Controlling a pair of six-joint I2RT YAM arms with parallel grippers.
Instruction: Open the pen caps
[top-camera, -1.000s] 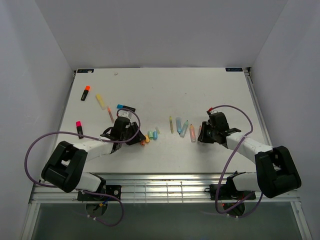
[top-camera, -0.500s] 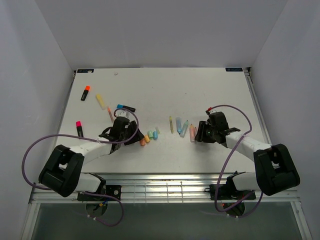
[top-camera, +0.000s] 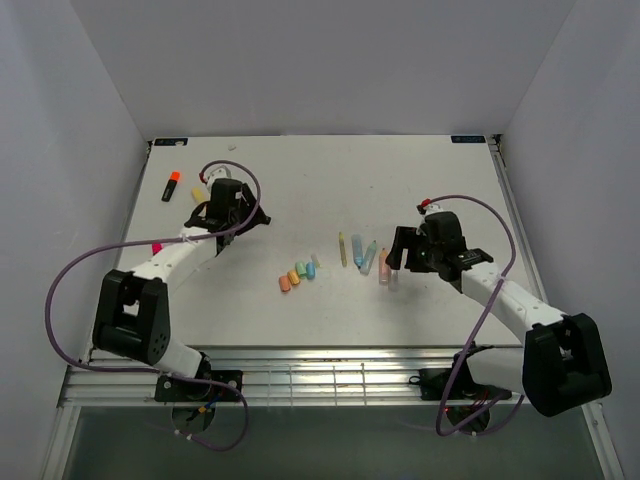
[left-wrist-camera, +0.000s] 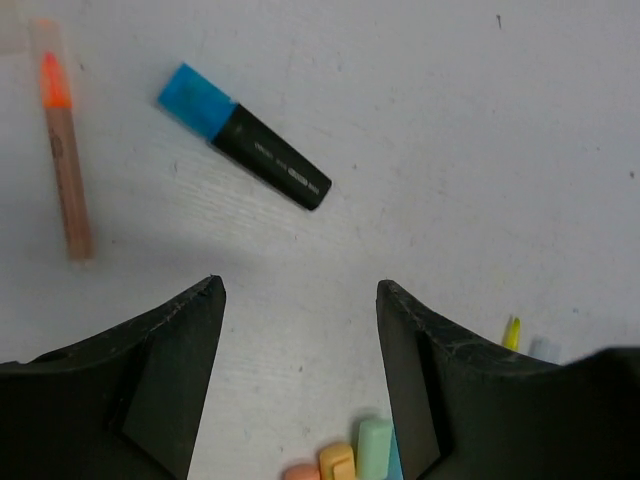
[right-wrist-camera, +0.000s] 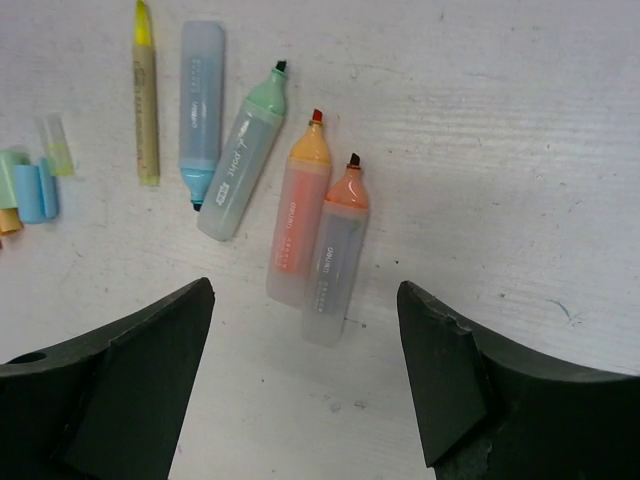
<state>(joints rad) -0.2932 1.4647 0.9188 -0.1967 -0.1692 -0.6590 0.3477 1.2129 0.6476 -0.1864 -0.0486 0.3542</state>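
- Top external: high behind the arm bases (top-camera: 188, 384), looking down over the whole worktop (top-camera: 400, 180).
- Left wrist: close, facing down past the left end effector (left-wrist-camera: 300, 290).
- Right wrist: likewise close, facing down.
- Shared by all three: the loose pen caps (top-camera: 297, 275).

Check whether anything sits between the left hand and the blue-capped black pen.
Nothing visible. In the wrist view, only bare table lies between the open left hand and the blue-capped black pen.

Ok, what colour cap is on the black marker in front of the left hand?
The cap is blue, clearest in the left wrist view.
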